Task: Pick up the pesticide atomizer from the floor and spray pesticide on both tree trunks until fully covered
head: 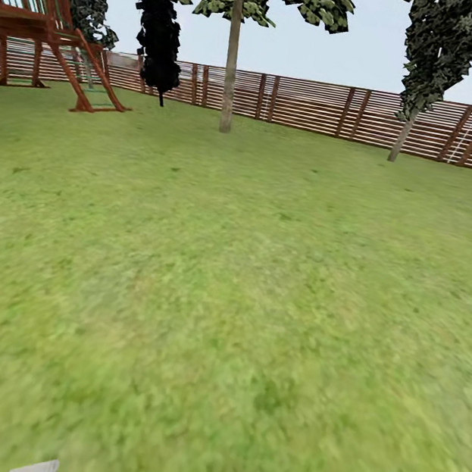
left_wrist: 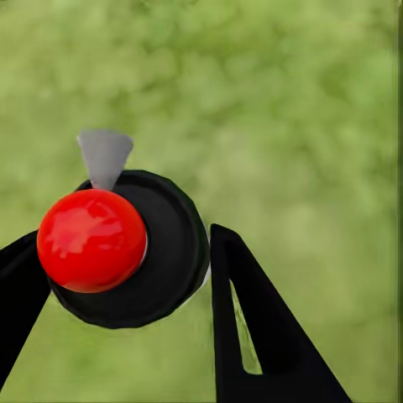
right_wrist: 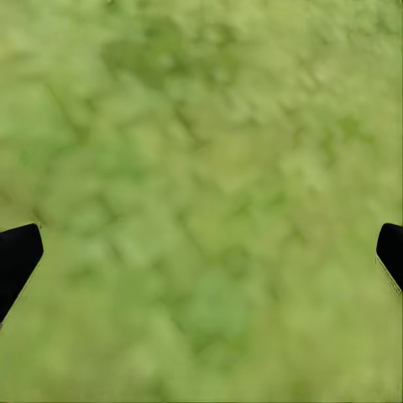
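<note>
Left gripper (left_wrist: 126,277) clamped on atomizer (left_wrist: 126,248) over lawn (left_wrist: 294,126).
Right gripper (right_wrist: 201,252) spread wide above grass. Ahead across the lawn, tree (head: 230,74) before fence (head: 312,104); play frame (head: 47,35) far left.

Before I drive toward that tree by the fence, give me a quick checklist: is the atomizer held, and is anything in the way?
1. Atomizer between the left gripper fingers: ok, its black body with the red cap sits between both, the grey nozzle pointing away.
2. Grip firm: cannot tell, contact at the far finger is not clearly visible.
3. Right gripper free: ok, open over bare grass.
4. Lawn ahead: ok, nothing visible on it.
5. Tree trunk in sight: ok, upright near the wooden fence, still far off.
6. Play structure: ok, well to the left of the path.
</note>
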